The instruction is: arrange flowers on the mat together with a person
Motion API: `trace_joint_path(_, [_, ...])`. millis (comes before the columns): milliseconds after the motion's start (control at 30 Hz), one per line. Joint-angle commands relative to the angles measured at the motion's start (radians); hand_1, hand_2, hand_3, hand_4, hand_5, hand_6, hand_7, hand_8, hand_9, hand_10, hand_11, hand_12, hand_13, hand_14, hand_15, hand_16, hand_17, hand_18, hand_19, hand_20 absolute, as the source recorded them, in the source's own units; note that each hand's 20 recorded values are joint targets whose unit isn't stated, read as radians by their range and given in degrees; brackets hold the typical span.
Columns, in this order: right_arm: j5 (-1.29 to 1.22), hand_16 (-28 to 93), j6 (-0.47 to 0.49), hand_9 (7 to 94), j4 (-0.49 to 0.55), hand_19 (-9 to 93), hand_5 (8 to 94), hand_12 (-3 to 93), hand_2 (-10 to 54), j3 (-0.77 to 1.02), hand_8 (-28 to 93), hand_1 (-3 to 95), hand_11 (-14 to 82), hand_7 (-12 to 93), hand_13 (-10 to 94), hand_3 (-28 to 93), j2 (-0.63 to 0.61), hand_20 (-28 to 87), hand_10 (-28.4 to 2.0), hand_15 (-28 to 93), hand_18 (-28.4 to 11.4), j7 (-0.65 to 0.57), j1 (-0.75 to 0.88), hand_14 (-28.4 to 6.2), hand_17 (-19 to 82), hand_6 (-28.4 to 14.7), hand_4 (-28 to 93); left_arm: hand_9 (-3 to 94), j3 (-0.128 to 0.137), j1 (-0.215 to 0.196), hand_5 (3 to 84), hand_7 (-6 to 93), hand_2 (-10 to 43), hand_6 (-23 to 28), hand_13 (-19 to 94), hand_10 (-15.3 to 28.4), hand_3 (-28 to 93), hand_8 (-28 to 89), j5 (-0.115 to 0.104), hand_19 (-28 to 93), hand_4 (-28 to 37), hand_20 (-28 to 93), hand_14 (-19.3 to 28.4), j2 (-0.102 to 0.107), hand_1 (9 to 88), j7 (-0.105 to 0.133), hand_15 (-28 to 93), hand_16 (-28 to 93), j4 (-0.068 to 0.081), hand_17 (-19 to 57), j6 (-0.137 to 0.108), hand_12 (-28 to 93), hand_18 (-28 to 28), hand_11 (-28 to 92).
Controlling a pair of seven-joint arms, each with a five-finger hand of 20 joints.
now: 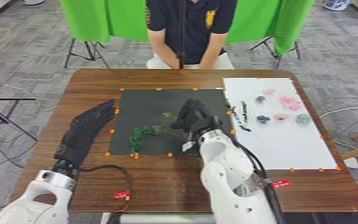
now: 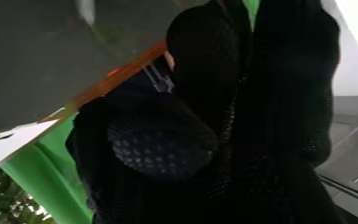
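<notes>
Over the right part of the black mat (image 1: 153, 102) is my right hand (image 1: 190, 116), its fingers curled closed. The glove of my right hand (image 2: 162, 150) is large in the right wrist view, and nothing is visibly held there. Dark green foliage (image 1: 136, 138) lies on the mat's lower left part, with lighter green sprigs (image 1: 159, 129) beside it. A small yellowish-green sprig (image 1: 168, 115) is just left of my right hand. My left hand (image 1: 94, 117) is beyond the mat's left edge, fingers straight. Pink flowers (image 1: 290, 103) lie on the white sheet (image 1: 286, 145).
Also on the white sheet are a grey-green flower (image 1: 302, 119), a dark bluish flower (image 1: 262, 119), a pale pink flower (image 1: 280, 117) and thin dark green stems (image 1: 244, 110) near its left edge. Orange markers line the mat and sheet. Brown wooden table (image 1: 91, 192) surrounds them.
</notes>
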State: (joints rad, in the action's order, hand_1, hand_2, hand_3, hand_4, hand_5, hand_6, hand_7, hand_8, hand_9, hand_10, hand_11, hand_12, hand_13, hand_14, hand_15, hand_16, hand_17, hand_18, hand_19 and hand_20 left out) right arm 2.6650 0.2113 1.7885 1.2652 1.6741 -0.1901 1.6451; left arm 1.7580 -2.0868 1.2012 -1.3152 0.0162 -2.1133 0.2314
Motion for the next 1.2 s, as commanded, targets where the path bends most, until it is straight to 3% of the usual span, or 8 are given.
trace_joint_path(33, [0.010, 26, 0.030, 93.7, -0.007, 93, 86.6, 19.7, -9.5, -0.011, 10, 81.9, 34.6, 19, 94, -28, 0.023, 60, -9.9, 60, -12.6, 0.003, 0.015, -2.1, 69, 0.0, 41, 34.4, -0.003, -0.003, 38.8, 3.6, -0.4, 4.3, 24, 11.5, 59, -4, 0.002, 5, -15.6, 14, 15.3, -0.005, 24.3, -0.015, 5, 7, 0.010, -2.9, 0.027, 13, 14.8, 8])
trace_joint_path(333, [-0.038, 27, 0.009, 93.7, 0.077, 93, 86.4, 20.0, -9.5, -0.001, 10, 81.8, 34.0, 19, 94, -28, -0.017, 59, -9.9, 59, -12.4, -0.022, 0.025, -2.2, 69, -0.1, 40, 34.5, 0.009, -0.010, 38.9, 3.4, -0.2, 4.5, 24, 11.7, 59, -3, -0.001, 5, -15.7, 14, 15.5, -0.006, 24.5, -0.016, 5, 7, 0.005, -2.9, 0.026, 13, 14.8, 8])
trace_joint_path(567, [-0.080, 27, 0.023, 93.7, 0.142, 93, 86.2, 20.1, -6.3, 0.044, 9, 79.4, 33.6, 17, 94, -28, -0.053, 59, -10.0, 59, -12.3, -0.072, 0.043, -2.0, 69, -0.3, 54, 36.5, 0.007, -0.012, 40.9, 4.8, -0.2, 4.6, 25, 12.8, 58, -3, 0.000, 5, -16.2, 14, 16.5, -0.011, 24.3, -0.018, 5, 7, 0.005, -2.9, 0.036, 14, 14.8, 8])
trace_joint_path(800, [-0.053, 28, 0.193, 93.7, 0.098, 93, 84.1, 20.8, 1.8, 0.062, 7, 78.3, 35.4, 14, 94, -28, -0.067, 59, -10.6, 60, -12.4, -0.147, 0.028, -2.3, 70, -0.6, 58, 37.0, 0.005, -0.003, 41.4, 4.7, -0.4, 4.6, 25, 13.1, 59, -3, -0.001, 5, -17.3, 14, 16.6, -0.010, 23.9, -0.019, 5, 7, 0.009, -2.9, 0.038, 15, 14.8, 8])
trace_joint_path(833, [-0.047, 27, 0.203, 93.7, 0.091, 93, 83.4, 20.1, 1.3, 0.063, 3, 69.1, 35.5, 16, 94, -4, -0.068, 60, -10.1, 61, -11.7, -0.155, 0.025, -3.6, 69, 0.1, 42, 37.0, 0.006, -0.002, 41.4, 4.7, -0.4, 4.6, 25, 13.2, 59, -3, 0.000, 5, -17.4, 14, 16.7, -0.009, 23.9, -0.019, 5, 7, 0.009, -3.0, 0.038, 15, 14.8, 8])
trace_joint_path(867, [-0.038, 27, 0.207, 93.7, 0.084, 93, 82.4, 20.6, 0.4, 0.063, 4, 52.9, 36.8, 16, 94, 42, -0.068, 60, -10.3, 62, -12.2, -0.159, 0.024, -2.9, 70, -0.2, 7, 37.1, 0.006, -0.005, 41.4, 4.7, -0.5, 4.6, 25, 13.3, 59, -3, -0.001, 5, -17.5, 14, 16.8, -0.010, 24.0, -0.018, 5, 7, 0.008, -3.0, 0.036, 15, 14.8, 8])
trace_joint_path(900, [-0.033, 27, 0.204, 93.7, 0.079, 93, 81.7, 21.0, 0.4, 0.063, 4, 46.3, 38.3, 15, 94, 60, -0.068, 60, -10.4, 63, -12.6, -0.163, 0.025, -2.6, 70, -0.3, -8, 37.2, 0.006, -0.003, 41.6, 4.6, -0.5, 4.7, 25, 13.4, 60, -3, -0.002, 5, -17.6, 14, 16.8, -0.010, 23.9, -0.020, 5, 7, 0.009, -3.0, 0.038, 15, 14.8, 8])
trace_joint_path(1200, [-0.019, 27, 0.248, 93.7, 0.087, 93, 80.9, 20.6, 2.6, 0.038, 3, 42.8, 42.7, 14, 94, 67, -0.081, 62, -10.4, 66, -12.5, -0.193, 0.026, -2.3, 72, -0.5, -12, 37.6, 0.011, -0.012, 42.2, 4.9, -0.5, 4.6, 25, 13.9, 60, -3, -0.005, 5, -18.3, 14, 17.0, -0.012, 24.0, -0.022, 5, 7, 0.005, -3.0, 0.034, 15, 14.9, 8])
